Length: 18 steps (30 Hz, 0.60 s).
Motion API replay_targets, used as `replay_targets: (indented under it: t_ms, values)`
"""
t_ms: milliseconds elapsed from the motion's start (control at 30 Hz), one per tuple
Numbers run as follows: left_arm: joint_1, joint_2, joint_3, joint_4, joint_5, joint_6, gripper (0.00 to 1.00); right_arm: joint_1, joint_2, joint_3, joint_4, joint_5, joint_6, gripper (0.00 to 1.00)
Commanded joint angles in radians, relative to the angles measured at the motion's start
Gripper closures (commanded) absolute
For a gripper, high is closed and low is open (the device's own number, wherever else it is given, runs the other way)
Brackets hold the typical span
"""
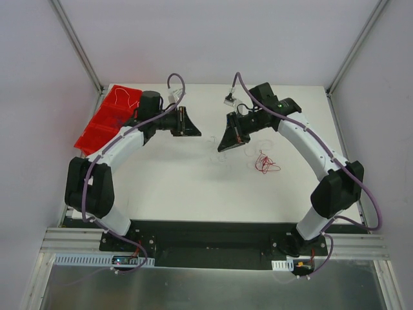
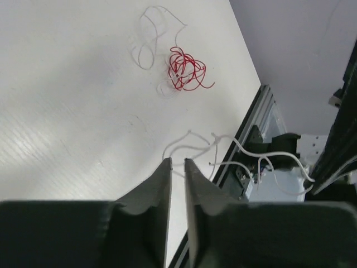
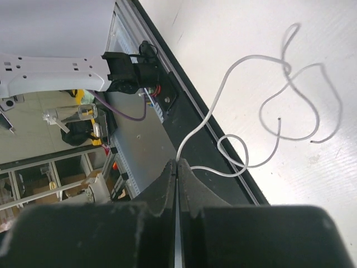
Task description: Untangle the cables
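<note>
Progress: one pale strand lifted, red knot left to open

Work on the cables looks about midway, by my reading. The pale strands appear mostly freed, and the red clump is the main job left.

The right gripper (image 3: 177,162) has its jaws pressed together on a pale wire (image 3: 223,89). The wire hangs down from the tips in open curls above the tabletop (image 1: 193,187). Those curls cross one another but show no tight knot. The left gripper (image 2: 177,163) has its jaws a narrow slit apart, with thin white strands just beyond the tips. Whether any strand sits in the slit I cannot tell. Both grippers hover over the middle of the tabletop, facing each other.

The red tangle (image 1: 265,163) lies on the tabletop to the right of the right gripper, wound into a small dense clump, with neither gripper touching it. Just beside it, in the left wrist view, a grey wire (image 2: 153,36) lies in loose bends. It is apart from the red clump or at most brushing it; the contact is too fine to judge. At the far left a red tray (image 1: 97,129) seems to hold a few thin loops. These may be strands already sorted, though that is a guess.
</note>
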Motion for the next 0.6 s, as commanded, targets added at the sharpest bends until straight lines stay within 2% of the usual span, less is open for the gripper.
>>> replay_targets:
  t_ms: [0, 67, 133, 200, 400, 500, 567]
  values:
    - [-0.003, -0.001, 0.034, -0.060, 0.151, 0.100, 0.72, 0.008, 0.015, 0.045, -0.057, 0.002, -0.043, 1.00]
    - [-0.025, -0.004, 0.016, -0.035, 0.191, 0.103, 0.55, 0.008, 0.019, 0.046, -0.028, -0.046, -0.028, 1.00]
    - [-0.039, 0.002, 0.009, -0.028, 0.201, 0.098, 0.49, 0.006, 0.017, 0.040, 0.023, -0.090, -0.002, 1.00]
    - [-0.040, 0.023, 0.015, -0.026, 0.201, 0.060, 0.48, 0.006, 0.016, 0.043, 0.044, -0.118, 0.016, 1.00]
    - [-0.042, 0.099, 0.032, 0.127, 0.247, -0.060, 0.48, 0.009, 0.011, 0.042, 0.058, -0.144, 0.021, 1.00]
    - [-0.043, 0.105, 0.032, 0.143, 0.279, -0.055, 0.51, 0.009, 0.009, 0.042, 0.061, -0.140, 0.021, 1.00]
    - [-0.043, 0.109, 0.029, 0.144, 0.281, -0.051, 0.58, 0.008, 0.008, 0.042, 0.060, -0.140, 0.021, 1.00]
